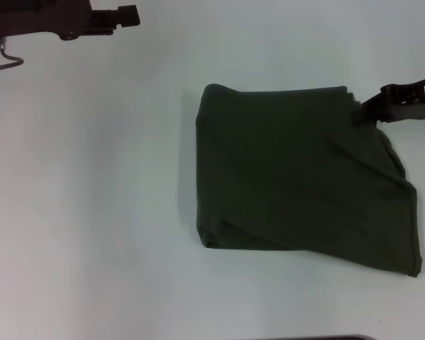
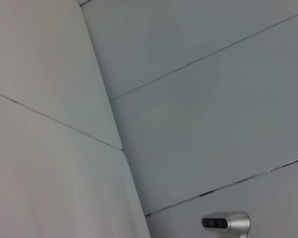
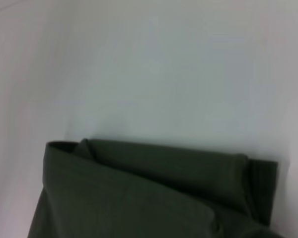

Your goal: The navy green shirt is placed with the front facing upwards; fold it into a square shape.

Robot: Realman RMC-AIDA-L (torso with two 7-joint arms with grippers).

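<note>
The navy green shirt (image 1: pixel 297 177) lies folded on the white table (image 1: pixel 92 212), right of centre, as a rough square with a slanted flap running to its near right corner. No lettering shows on the shirt. My right gripper (image 1: pixel 359 113) rests at the shirt's far right edge, touching the cloth. The right wrist view shows the stacked folded layers of the shirt (image 3: pixel 149 193) against the table. My left gripper (image 1: pixel 127 15) is parked high at the far left, well away from the shirt.
White table surface surrounds the shirt on the left and in front. A dark edge (image 1: pixel 340 338) shows at the bottom of the head view. The left wrist view shows only pale wall panels and a small silver camera (image 2: pixel 226 223).
</note>
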